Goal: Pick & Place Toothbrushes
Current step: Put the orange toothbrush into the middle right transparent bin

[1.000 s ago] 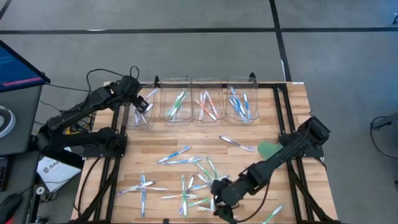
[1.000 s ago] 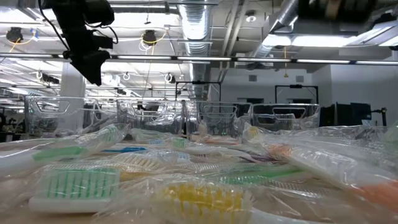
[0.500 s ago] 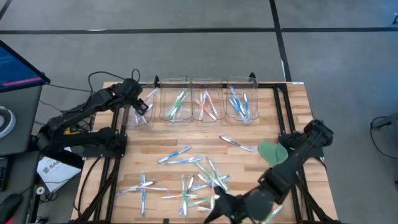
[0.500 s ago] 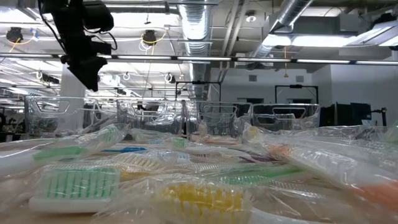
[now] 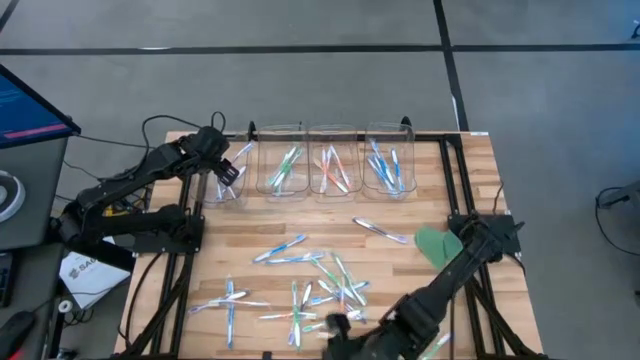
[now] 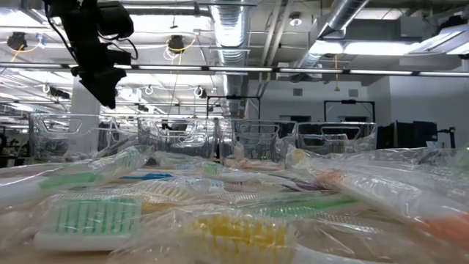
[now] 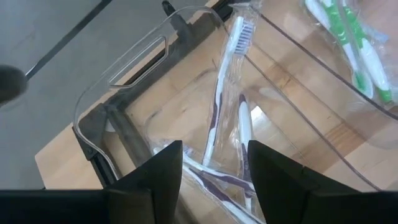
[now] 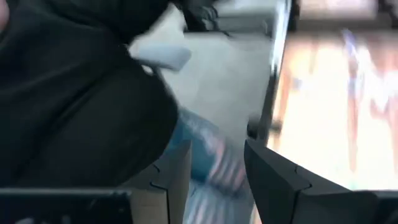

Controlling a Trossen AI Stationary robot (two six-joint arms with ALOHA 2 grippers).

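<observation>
The left arm reaches from the table's left edge to the far-left clear bin [image 5: 229,172], its left gripper [image 5: 226,172] poised over that bin's open top. In the left wrist view its two dark fingers [image 7: 163,180] stand apart, with purple-accented toothbrushes [image 7: 219,127] in clear wrappers lying inside the bin between and beyond them; whether the fingers touch a wrapper cannot be told.

The right arm stretches from the table's right side down to the near edge, the right gripper [image 5: 335,330] raised near the loose pile of wrapped toothbrushes [image 5: 300,290] on the wooden table [image 5: 440,190]. Its wrist view is smeared, but its jaws can be seen standing apart.

Three more clear bins stand in the far row: one [image 5: 283,165] with green-accented brushes, one [image 5: 332,165] with orange, one [image 5: 388,165] with blue. A flat green piece [image 5: 433,242] lies near the right arm.
</observation>
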